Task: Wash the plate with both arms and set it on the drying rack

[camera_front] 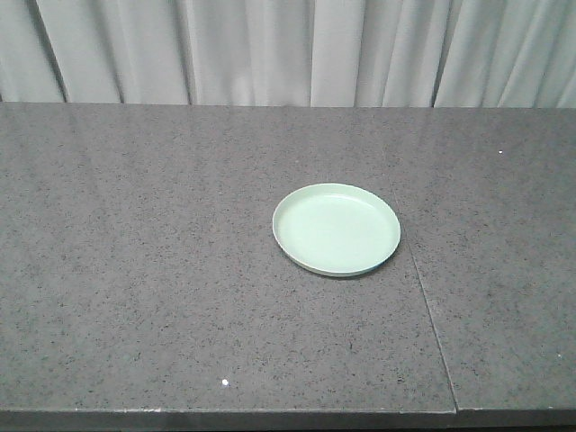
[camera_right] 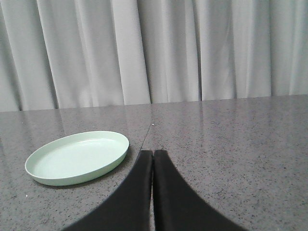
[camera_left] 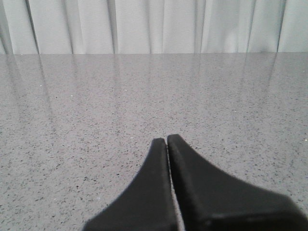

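The pale mint-green plate (camera_front: pixel 337 228) lies flat and right way up on the grey speckled counter, a little right of centre in the front view. The right wrist view shows the plate (camera_right: pixel 77 157) ahead and to the left of my right gripper (camera_right: pixel 153 152), which is shut with nothing between its black fingers and does not touch the plate. My left gripper (camera_left: pixel 166 140) is also shut and empty, low over bare counter; the plate is out of its view. Neither arm appears in the front view. The drying rack is out of view.
The counter (camera_front: pixel 135 270) is grey speckled stone with a seam (camera_front: pixel 423 297) running front to back just right of the plate. White pleated curtains (camera_front: pixel 288 49) hang behind its far edge. The counter's front edge (camera_front: pixel 270 416) lies at the bottom of the front view.
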